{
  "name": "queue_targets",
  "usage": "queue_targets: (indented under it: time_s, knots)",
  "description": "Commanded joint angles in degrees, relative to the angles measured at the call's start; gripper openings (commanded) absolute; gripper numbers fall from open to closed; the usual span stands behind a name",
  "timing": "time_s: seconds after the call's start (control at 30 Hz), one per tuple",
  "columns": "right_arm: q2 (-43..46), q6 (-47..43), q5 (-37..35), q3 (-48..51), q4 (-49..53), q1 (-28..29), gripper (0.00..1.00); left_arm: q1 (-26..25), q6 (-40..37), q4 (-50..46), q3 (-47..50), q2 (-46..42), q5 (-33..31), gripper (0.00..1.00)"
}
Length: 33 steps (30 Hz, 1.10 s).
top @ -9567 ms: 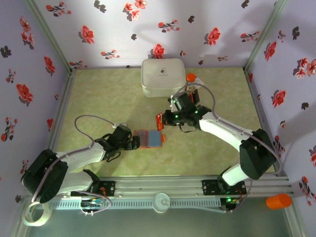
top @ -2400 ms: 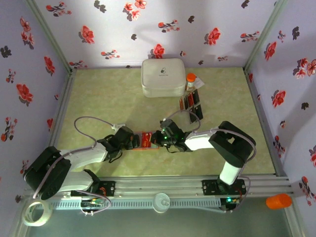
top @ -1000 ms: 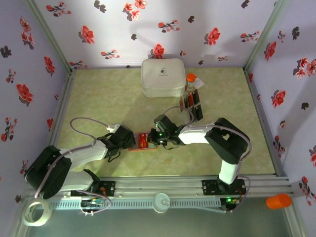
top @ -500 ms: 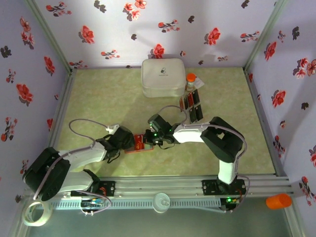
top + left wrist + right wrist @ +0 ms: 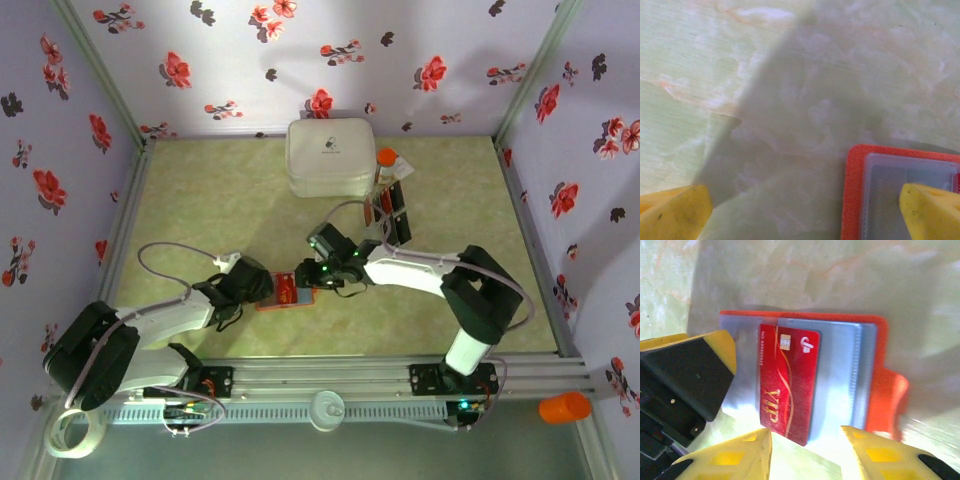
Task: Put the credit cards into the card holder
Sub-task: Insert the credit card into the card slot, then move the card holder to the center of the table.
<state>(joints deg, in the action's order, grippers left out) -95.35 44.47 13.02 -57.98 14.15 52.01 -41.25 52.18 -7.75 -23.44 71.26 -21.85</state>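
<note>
1. Surface: pale green marbled table point(image 5: 215, 205), flat. Floral walls point(image 5: 200, 60) on three sides, and a metal rail point(image 5: 330, 378) along the near edge.
2. Far side: white case point(image 5: 330, 157) sits by the back wall, with an orange-capped bottle point(image 5: 386, 158) just right of it. A row of credit cards point(image 5: 390, 210), red + black, lies in front of the bottle.
3. Room: the widest open stretch is the left and rear-left of the table. Both arms meet at centre-front, so it's tight there. The right forearm passes close by the card row.
4. Card holder point(image 5: 875, 385) lies open at centre-front, blue-grey inside up w/ orange rim showing. A red card point(image 5: 787, 382) marked VIP lies on its clear sleeve, one end past the sleeve edge. Can't tell if it's in a pocket.
5. Right claw point(image 5: 805, 460): jaws partway apart, gripping nothing. Its tips sit either side of the card's overhanging end.
6. Left claw point(image 5: 802, 215): spread wide, holds nothing. One finger point(image 5: 932, 210) is over the holder's end; I can't tell whether it's touching or hovering.
</note>
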Motion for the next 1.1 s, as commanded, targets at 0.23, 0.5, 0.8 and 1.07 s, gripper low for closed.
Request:
queue_targets:
  time_s: [0.23,0.5,0.8,1.07]
  knots:
    - [-0.4,-7.6,-9.5,-2.0,10.5,-1.1,0.5,0.9,0.8,-4.4,3.1,1.4,3.3,1.0]
    - [-5.7,-8.1,-9.4,-4.4,8.8,-1.3,0.46,0.9,0.3,-4.9,2.5,0.9,3.3,1.0]
    - [-4.6,-7.9,-10.4,-2.4,8.5,-3.3,0.0,0.9,-1.2,-4.7,1.7,0.0,4.4,1.0]
    - [0.1,-7.2,-10.6,2.3,8.6,-4.9,0.0,0.9,-2.4,-3.5,0.9,-1.2,6.2,1.0]
